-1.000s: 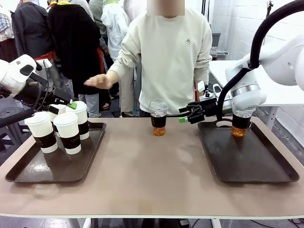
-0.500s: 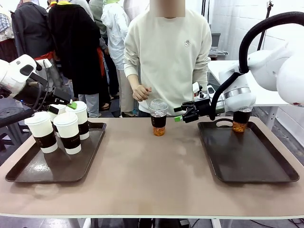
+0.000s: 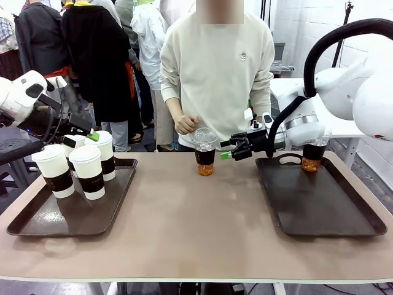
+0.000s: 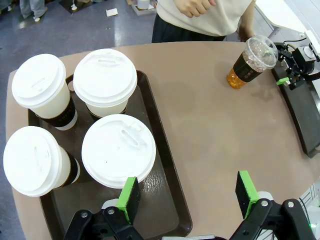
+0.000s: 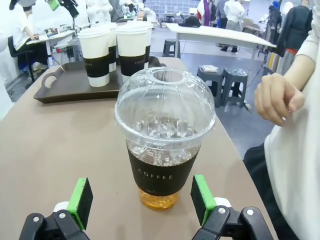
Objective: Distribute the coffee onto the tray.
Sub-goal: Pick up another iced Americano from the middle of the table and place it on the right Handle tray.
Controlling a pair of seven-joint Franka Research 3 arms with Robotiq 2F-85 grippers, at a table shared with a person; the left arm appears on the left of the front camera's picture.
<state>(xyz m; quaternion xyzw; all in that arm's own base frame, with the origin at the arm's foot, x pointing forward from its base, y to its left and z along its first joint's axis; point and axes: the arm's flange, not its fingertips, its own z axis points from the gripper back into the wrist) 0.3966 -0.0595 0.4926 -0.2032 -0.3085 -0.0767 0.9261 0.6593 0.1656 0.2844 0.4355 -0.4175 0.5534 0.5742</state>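
Right hand (image 3: 229, 146) wide open, empty, just short of the clear cup (image 3: 204, 152); left hand (image 4: 187, 196) wide open by white cups (image 4: 118, 150).

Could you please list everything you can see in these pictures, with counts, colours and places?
paper cups: four, white with white lids and dark brown sleeves, grouped on the left tray.
dome-lidded cups: two, clear with amber drink and dark sleeves; one on the table at the far middle, the other in the far corner of the right tray.
trays: two, dark brown, one at each end of the table.
table: one, tan.
person: one, cream top, standing at the far side.
left hand: one, black with green pads, open, above the left tray by the paper cups.
right hand: one, black with green pads, open, aimed at the dome-lidded cup on the table.
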